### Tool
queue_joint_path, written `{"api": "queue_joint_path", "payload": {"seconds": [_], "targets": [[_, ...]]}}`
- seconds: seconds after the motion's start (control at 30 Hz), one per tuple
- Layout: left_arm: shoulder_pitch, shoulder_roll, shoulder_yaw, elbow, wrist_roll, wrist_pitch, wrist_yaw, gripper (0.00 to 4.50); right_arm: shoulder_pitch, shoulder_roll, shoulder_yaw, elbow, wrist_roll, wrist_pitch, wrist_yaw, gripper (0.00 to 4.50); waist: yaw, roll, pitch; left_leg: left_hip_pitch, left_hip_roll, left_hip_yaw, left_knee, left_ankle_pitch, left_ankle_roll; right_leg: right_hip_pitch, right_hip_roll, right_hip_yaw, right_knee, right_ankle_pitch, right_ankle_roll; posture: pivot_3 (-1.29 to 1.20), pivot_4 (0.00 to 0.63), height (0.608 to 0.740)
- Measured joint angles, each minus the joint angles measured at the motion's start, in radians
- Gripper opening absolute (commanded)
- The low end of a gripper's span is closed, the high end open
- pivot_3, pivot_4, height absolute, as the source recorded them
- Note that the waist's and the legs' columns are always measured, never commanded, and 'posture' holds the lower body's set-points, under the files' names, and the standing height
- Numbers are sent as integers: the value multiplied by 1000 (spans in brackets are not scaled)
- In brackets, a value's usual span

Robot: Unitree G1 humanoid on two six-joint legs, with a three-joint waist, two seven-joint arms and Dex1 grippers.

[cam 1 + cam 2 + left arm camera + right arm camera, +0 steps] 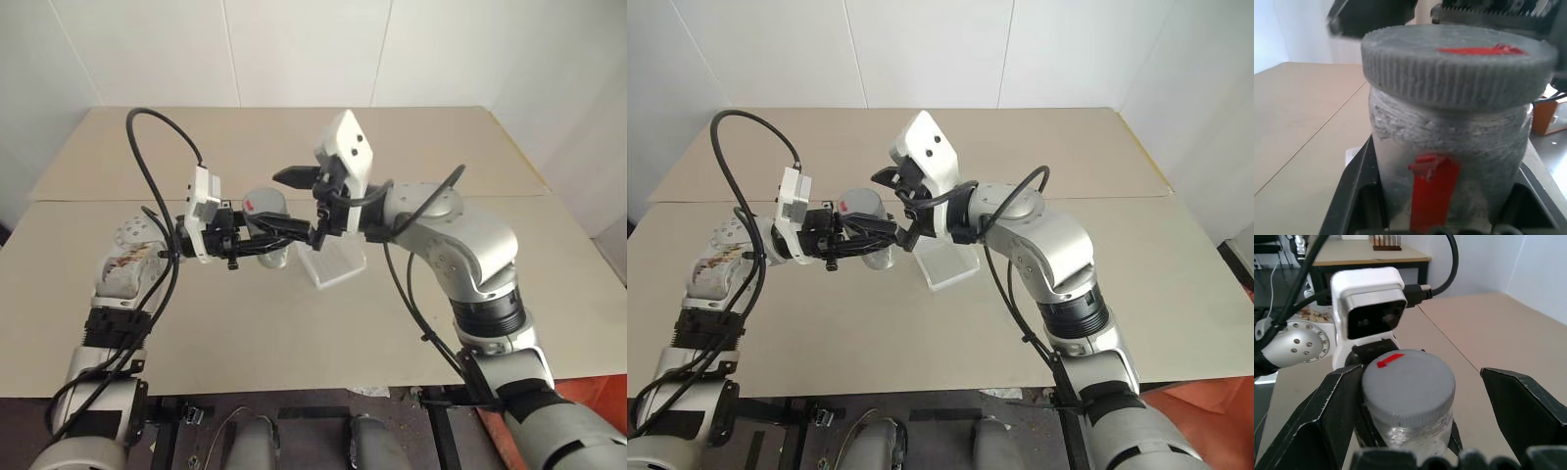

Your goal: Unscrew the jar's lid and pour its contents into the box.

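At frame centre, above the surface point(118, 323), the left gripper point(284, 233) is clamped on the upright jar point(266, 227). The right gripper point(1420, 406) straddles the lid point(1408, 387), spread wide, gripping nothing.

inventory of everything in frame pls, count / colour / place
jar: 1, silver-grey with a red vertical stripe, held upright above the table, lid on
lid: 1, grey with a red patch on top, screwed on the jar, between the right gripper's open fingers
box: 1, clear whitish plastic, on the table just beyond and to the right of the jar
table: 1, beige, with a seam line running across it, under everything
orange thing: 1, at the lower right past the table's edge; cannot tell what it is
left gripper: 1, black fingers, shut on the jar's body
right gripper: 1, black fingers, open, one finger on either side of the lid
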Motion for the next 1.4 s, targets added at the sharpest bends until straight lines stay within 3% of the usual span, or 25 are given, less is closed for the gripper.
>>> {"api": "queue_joint_path", "payload": {"seconds": [0.1,0.2,0.33,0.37,0.57,0.77,0.9,1.0,1.07,1.1,1.2,1.4], "targets": [[-10,-2,0,1,0,-4,-5,1925,-10,7,3,12,-5,0,0,4500,1,0,0,0,0,0,0,0,0,0,0,0,0,0,0,0,150,740],[-10,-2,0,6,1,-7,-9,1925,-19,14,3,20,-5,0,6,3964,2,0,0,0,0,0,0,0,0,0,0,0,0,0,0,0,150,740],[-10,-1,1,12,1,-9,-12,1925,-18,23,8,27,-5,-2,27,2763,2,0,0,0,0,0,0,0,0,0,0,0,0,0,0,0,150,740],[-10,2,1,12,1,-11,-15,1925,-18,25,8,29,-5,-4,29,2755,2,0,0,0,0,0,0,0,0,0,0,0,0,0,0,0,150,740],[-11,17,-1,11,-13,7,-80,1925,-18,20,4,78,17,-59,141,2755,2,0,0,0,0,0,0,0,0,0,0,0,0,0,0,0,150,740],[-69,24,-76,-41,-91,76,-270,1925,-71,-28,-15,295,101,-271,633,2755,6,0,0,0,0,0,1,0,0,2,0,-1,-1,0,0,0,150,740],[-103,66,-134,-78,-141,99,-268,1925,-182,-22,24,512,128,-397,862,2755,-9,0,0,2,1,0,0,0,0,1,1,0,0,0,0,0,150,740],[-101,96,-156,-79,-150,109,-263,1925,-219,-24,84,614,165,-472,899,2755,-20,1,1,2,1,0,0,0,0,0,1,0,0,0,0,0,150,740],[-101,102,-156,-79,-157,108,-261,1925,-233,-24,105,644,183,-497,904,3463,-20,1,1,1,1,0,0,0,0,0,1,0,1,0,0,0,150,740],[-101,102,-155,-79,-164,109,-265,1925,-242,-22,114,656,187,-515,909,3572,-20,1,1,1,1,0,0,0,0,0,1,0,1,0,0,0,150,740],[-92,86,-150,-83,-179,109,-277,1925,-263,3,124,679,170,-549,918,4454,-19,1,1,1,1,0,0,0,0,1,1,0,1,0,0,0,150,740],[-60,95,-100,-61,-149,87,-256,1925,-204,-36,40,625,113,-554,858,4454,-11,1,1,1,1,-1,0,0,0,1,0,-1,1,0,0,0,150,740]]}}
